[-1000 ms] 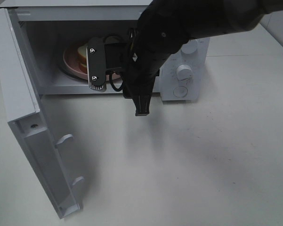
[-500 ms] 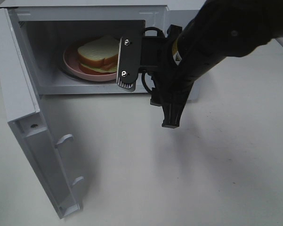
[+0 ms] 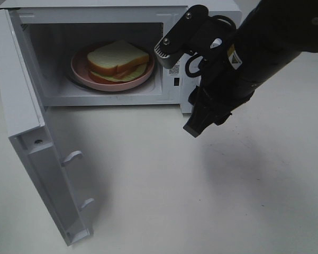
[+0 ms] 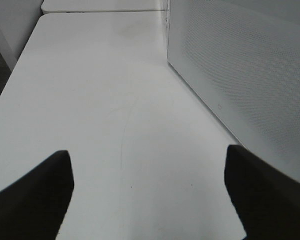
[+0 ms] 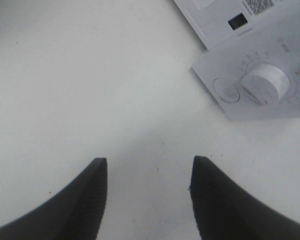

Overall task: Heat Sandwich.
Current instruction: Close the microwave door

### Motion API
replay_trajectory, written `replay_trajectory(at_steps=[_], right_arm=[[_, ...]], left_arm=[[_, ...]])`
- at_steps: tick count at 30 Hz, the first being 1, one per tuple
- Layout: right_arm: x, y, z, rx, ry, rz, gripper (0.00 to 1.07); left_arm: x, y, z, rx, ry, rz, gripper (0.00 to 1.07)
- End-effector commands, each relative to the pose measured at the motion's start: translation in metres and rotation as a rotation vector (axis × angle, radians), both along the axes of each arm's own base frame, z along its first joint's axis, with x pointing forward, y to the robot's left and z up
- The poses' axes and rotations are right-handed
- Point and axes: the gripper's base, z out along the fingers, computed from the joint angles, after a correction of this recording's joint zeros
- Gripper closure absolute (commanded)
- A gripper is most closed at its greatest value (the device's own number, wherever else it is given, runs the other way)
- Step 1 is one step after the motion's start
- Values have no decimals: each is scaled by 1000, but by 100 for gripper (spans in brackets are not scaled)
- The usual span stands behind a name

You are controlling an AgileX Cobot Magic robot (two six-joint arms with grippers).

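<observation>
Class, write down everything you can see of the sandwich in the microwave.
The sandwich is stacked square slices of pale white bread with tan crust, slightly askew, a yellow-green filling showing at the lower edge. It lies flat on a round pink plate inside the open microwave; nothing else touches it.

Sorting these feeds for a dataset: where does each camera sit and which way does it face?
Exterior high: high in front, looking down at table, open microwave, sandwich on plate inside; right arm shows.
Left wrist: on left arm, looking along table beside a dotted white panel; left gripper open.
Right wrist: on right arm, looking down at table and dial; right gripper open.
Shared: exterior and right wrist both show the microwave's front label.
</observation>
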Motion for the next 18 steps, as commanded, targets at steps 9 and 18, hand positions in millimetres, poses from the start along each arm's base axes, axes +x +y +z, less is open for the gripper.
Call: replay_trajectory(at_steps=[9,18], right_arm=[[11,-43,-1,18,119,-303,56],[22,-106,-6,-25,278,-611,56]], left_arm=[[-2,0,0,-1,-30,0,30],[-2,0,0,-1,-30,0,30]])
